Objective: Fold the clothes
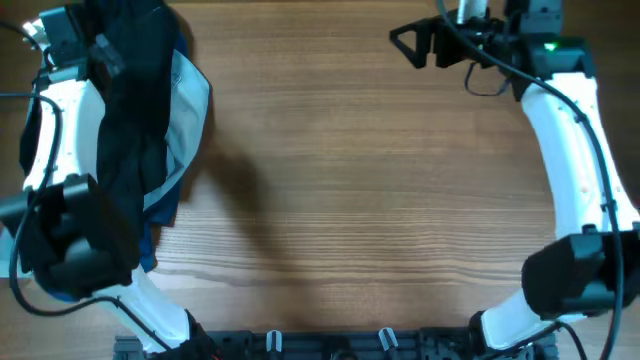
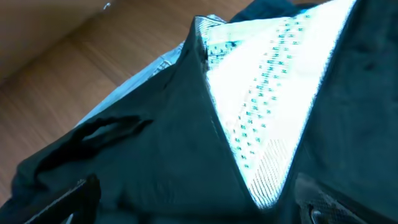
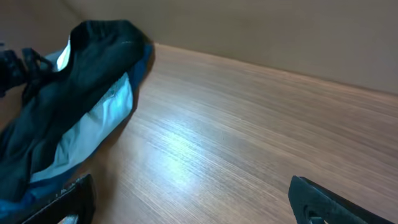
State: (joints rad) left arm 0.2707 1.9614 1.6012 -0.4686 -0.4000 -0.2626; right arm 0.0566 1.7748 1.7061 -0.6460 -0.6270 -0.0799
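Observation:
The clothes [image 1: 150, 120] lie heaped at the table's left edge: black fabric on top, pale grey lining [image 1: 188, 100] showing, blue pieces underneath. My left arm reaches over the heap. In the left wrist view black cloth [image 2: 149, 155] and dotted white lining [image 2: 267, 106] fill the frame. My left gripper [image 2: 199, 208] is open right against the cloth, its fingers [image 2: 68, 199] wide apart. My right gripper [image 1: 405, 42] is open at the far right above bare table, well away from the clothes [image 3: 81, 99]. Nothing lies between its fingers [image 3: 323, 202].
The wooden table [image 1: 360, 180] stretches between the two arms. A plain brown wall [image 3: 280, 37] rises behind its far edge. The arm mounts and brackets [image 1: 330, 345] line the near edge. My right arm [image 1: 580, 150] runs along the right side.

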